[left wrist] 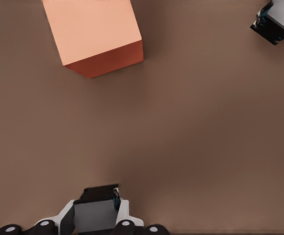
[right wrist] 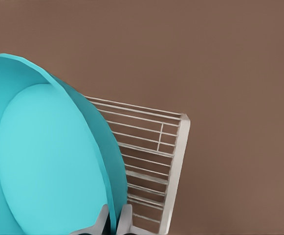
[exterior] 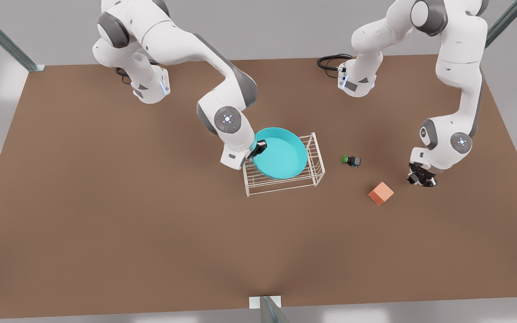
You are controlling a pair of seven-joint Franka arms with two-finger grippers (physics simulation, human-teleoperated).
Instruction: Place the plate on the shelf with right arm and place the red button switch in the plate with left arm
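The teal plate [exterior: 281, 152] lies tilted over the top of the white wire shelf [exterior: 317, 166] at the table's middle. My right gripper [exterior: 258, 148], on the arm at the front view's left, is shut on the plate's rim. In the right wrist view the gripper [right wrist: 113, 221] pinches the edge of the plate [right wrist: 49, 161], with the shelf's grid [right wrist: 146, 156] just behind it. My left gripper [exterior: 421, 179], low at the front view's right, is shut on a small grey and black switch body [left wrist: 100, 198], taken as the red button switch. Its cap is hidden.
A green-capped switch [exterior: 351, 160] lies between the shelf and the left gripper, with its dark body [left wrist: 276, 22] also in the left wrist view. An orange cube [exterior: 380, 193] [left wrist: 95, 36] sits close beside the left gripper. Black cables [exterior: 330, 60] lie at the back.
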